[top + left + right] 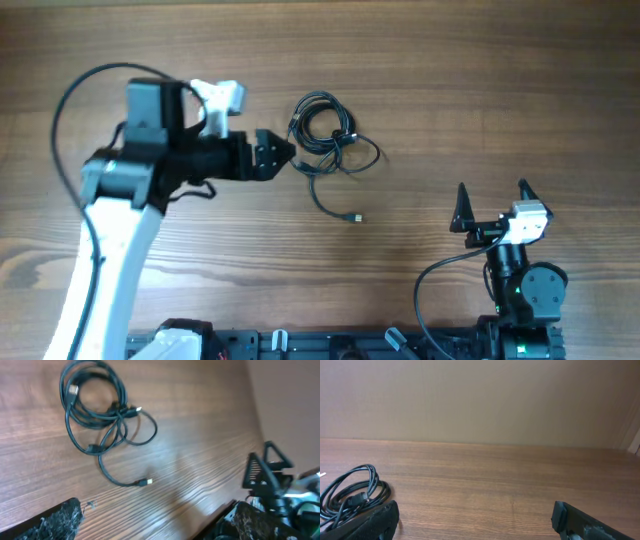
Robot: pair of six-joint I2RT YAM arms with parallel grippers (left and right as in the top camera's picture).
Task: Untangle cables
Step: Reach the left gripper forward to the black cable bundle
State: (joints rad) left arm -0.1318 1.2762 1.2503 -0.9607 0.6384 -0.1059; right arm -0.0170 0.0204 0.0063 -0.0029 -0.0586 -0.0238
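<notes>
The cables (328,135) are thin black cords tangled in a loose coil at the table's middle, with one loose end running to a small plug (352,217). They also show in the left wrist view (97,407) and at the left edge of the right wrist view (350,492). My left gripper (283,155) is open and empty, just left of the coil and apart from it; its fingers frame bare wood (155,522). My right gripper (492,198) is open and empty at the near right, well away from the cables (475,517).
The wooden table (480,80) runs to a plain wall at the back in the right wrist view. The left arm's thick black cable (75,90) loops at the far left. The right arm's base (525,290) stands at the front right edge.
</notes>
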